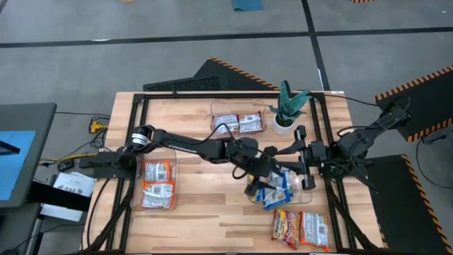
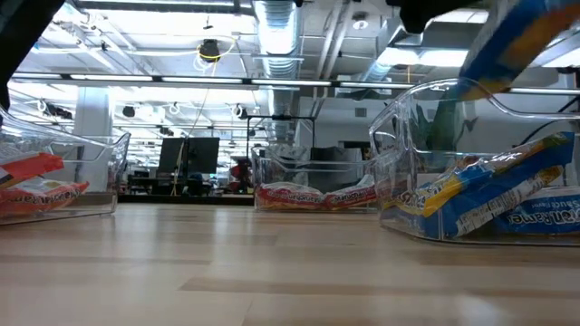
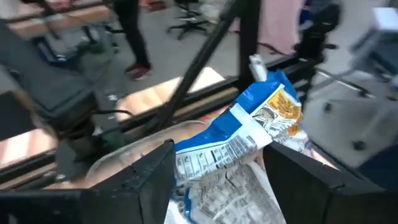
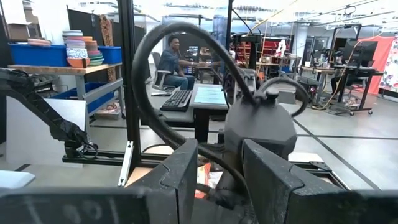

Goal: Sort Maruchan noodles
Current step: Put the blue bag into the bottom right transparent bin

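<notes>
My left gripper (image 1: 260,177) reaches over the clear bin (image 1: 309,185) at the table's right middle and is opening around a blue noodle packet (image 3: 261,118). That packet shows blurred above the bin in the low view (image 2: 521,45). More blue packets (image 2: 494,195) lie in this bin. My right gripper (image 1: 277,151) waits just beyond the bin with its fingers close together and nothing between them; its wrist view (image 4: 219,180) looks at the left arm. Two red-and-orange packets (image 1: 300,228) lie flat on the table near its front edge. My left gripper is letting go of the blue packet between its two fingers at one end (image 3: 208,155). The rest of the packet sticks out past the fingertips, crumpled and tilted. It is lifted clear above the bin. Whitish wrapper (image 3: 236,193) shows under the fingers; whether it is this packet's back, I cannot tell.
A clear bin (image 1: 134,185) at the left holds red-orange packets (image 1: 158,184). A clear bin (image 1: 212,113) at the far middle holds whitish-red packets (image 1: 237,123). A potted plant (image 1: 289,106) stands at the far right. Black frame rails run along the table's edges.
</notes>
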Controlling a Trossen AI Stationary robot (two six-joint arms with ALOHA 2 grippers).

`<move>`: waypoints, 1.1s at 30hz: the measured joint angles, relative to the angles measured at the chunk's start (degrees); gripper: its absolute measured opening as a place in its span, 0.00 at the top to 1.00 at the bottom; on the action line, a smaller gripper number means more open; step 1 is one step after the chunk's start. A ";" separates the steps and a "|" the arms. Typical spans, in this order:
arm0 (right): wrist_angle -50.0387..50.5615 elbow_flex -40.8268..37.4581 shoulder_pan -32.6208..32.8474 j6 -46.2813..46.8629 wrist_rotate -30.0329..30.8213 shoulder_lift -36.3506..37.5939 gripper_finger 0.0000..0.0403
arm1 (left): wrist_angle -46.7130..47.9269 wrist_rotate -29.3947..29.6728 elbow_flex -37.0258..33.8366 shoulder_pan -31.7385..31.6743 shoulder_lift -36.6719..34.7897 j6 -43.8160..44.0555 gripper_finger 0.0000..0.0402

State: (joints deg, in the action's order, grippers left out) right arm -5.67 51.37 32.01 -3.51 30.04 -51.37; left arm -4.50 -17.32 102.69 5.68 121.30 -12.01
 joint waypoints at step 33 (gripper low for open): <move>20.24 0.04 1.20 13.78 -6.26 -0.52 0.63 | 29.95 -0.34 -11.49 1.89 -24.78 -2.07 0.43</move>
State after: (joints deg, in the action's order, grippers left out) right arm 14.57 51.42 33.21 10.27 23.79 -51.90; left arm 25.45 -17.66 91.20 7.56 96.52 -14.09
